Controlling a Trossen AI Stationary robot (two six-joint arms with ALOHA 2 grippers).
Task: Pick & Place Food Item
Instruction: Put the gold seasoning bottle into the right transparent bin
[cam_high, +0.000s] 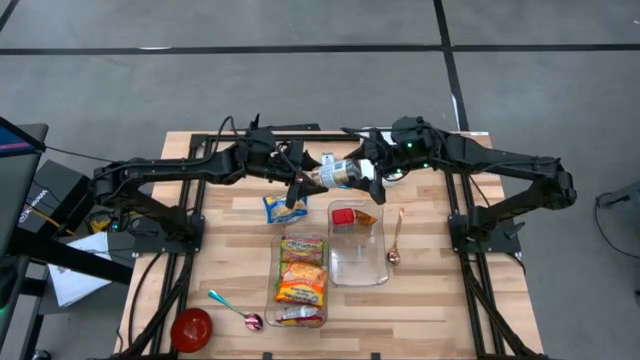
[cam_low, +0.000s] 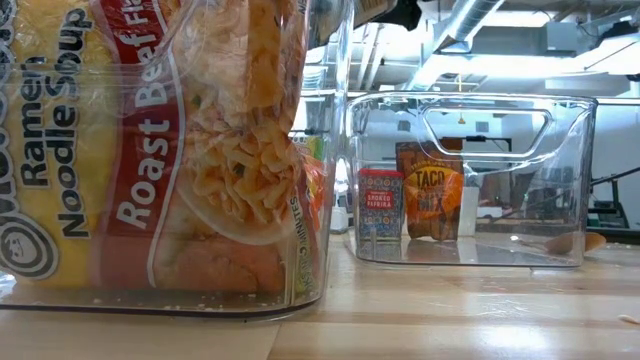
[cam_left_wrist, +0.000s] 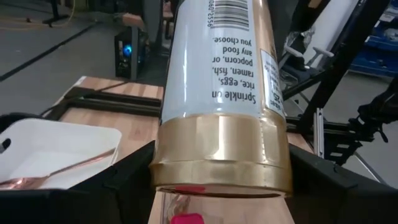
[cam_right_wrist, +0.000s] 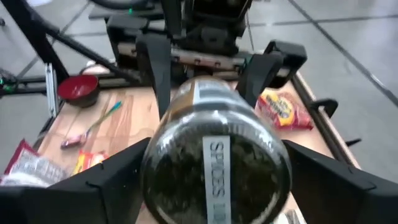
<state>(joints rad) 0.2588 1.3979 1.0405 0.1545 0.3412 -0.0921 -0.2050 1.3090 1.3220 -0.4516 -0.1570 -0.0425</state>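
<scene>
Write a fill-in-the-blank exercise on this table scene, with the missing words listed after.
1. The clear spice jar with the gold band hangs between the left gripper and the ____ gripper.
2. The round bowl at the table's near left corner is coloured ____.
3. The ramen noodle packets lie in the ____ of the two clear plastic bins.

Missing words: right; red; left

The seasoning jar's (cam_left_wrist: 219, 93) base is cut off in the left wrist view; its lid stays in sight.
</scene>
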